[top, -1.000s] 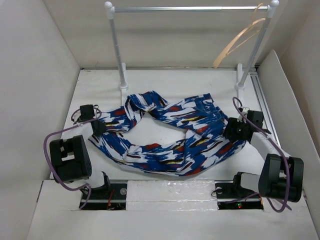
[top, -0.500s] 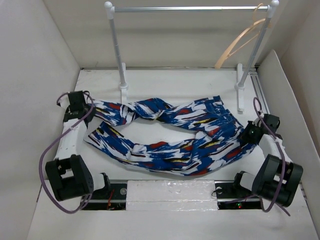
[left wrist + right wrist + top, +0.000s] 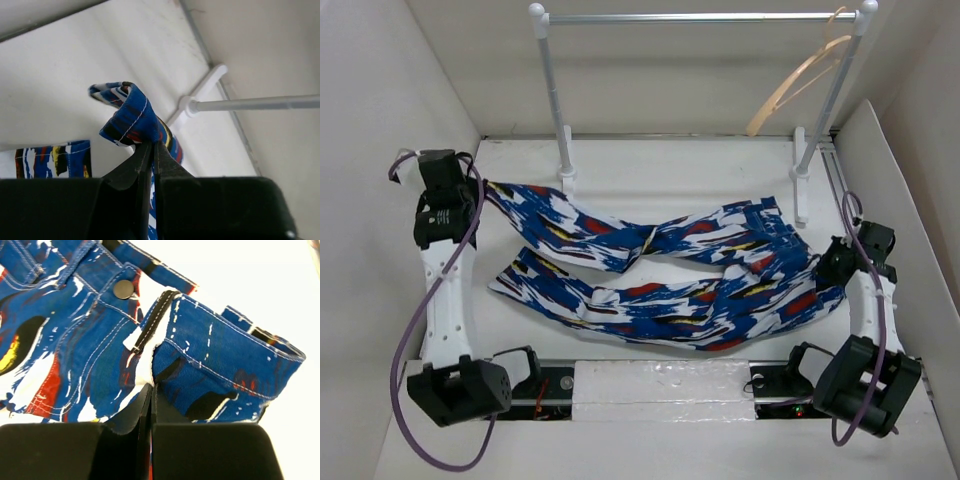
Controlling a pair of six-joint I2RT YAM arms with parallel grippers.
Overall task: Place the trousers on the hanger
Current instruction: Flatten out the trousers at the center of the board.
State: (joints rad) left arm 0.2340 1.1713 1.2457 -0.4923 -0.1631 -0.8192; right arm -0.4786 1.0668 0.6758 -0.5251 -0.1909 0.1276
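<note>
The blue-and-white patterned trousers (image 3: 660,275) lie stretched across the table, waist at the right, legs running left. My left gripper (image 3: 480,190) is shut on a leg hem at the far left, and the pinched fold (image 3: 132,117) bunches above the closed jaws. My right gripper (image 3: 825,262) is shut on the waistband (image 3: 165,365) beside the button and fly. The pale wooden hanger (image 3: 800,80) hangs by its hook from the right end of the rail.
A metal rail rack (image 3: 700,17) on white posts (image 3: 552,95) stands at the back of the table. White walls close in the left, right and back. A metal track (image 3: 845,200) runs along the right edge.
The left gripper pulled its leg hem far left and back. The right gripper shut on the waistband and drew it right, so the bunched trousers now lie stretched out.
</note>
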